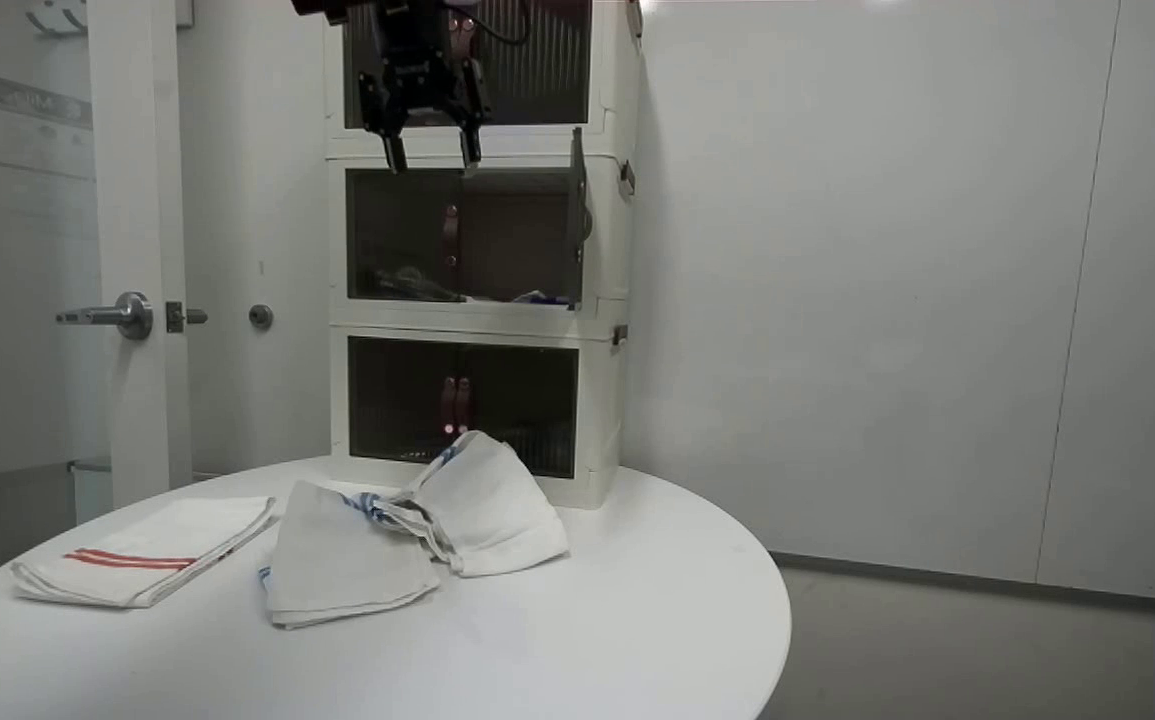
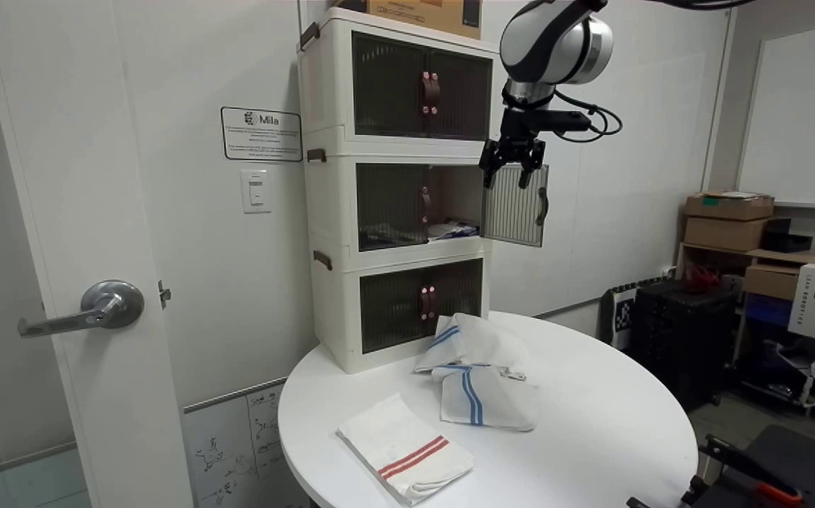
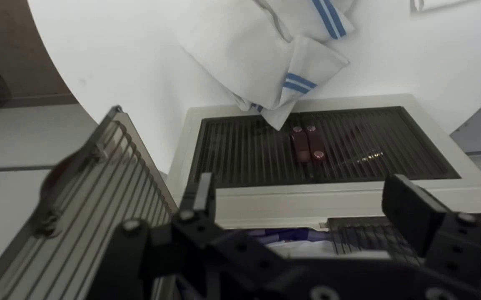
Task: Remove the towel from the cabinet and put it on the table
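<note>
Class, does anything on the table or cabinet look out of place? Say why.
The blue-striped cloth looks untidy: it lies rumpled before the cabinet, while the red-striped towel lies neatly folded. One middle door stands open; its partner is shut.

We see the fingers (image 2: 525, 175) apart before the open door (image 2: 513, 215) at the cabinet's (image 2: 414, 256) three o'clock; on the surface (image 2: 612, 423), blue-striped cloth (image 2: 488, 400) at twelve, red-striped towel (image 2: 403, 449) at eight.

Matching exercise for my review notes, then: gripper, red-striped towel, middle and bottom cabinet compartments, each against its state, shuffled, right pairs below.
1. gripper
2. red-striped towel
3. middle compartment
4. bottom compartment

A. folded on the table
B. both doors shut
C. jaws apart, holding nothing
D. one door swung open

Pairs: 1-C, 2-A, 3-D, 4-B
</note>
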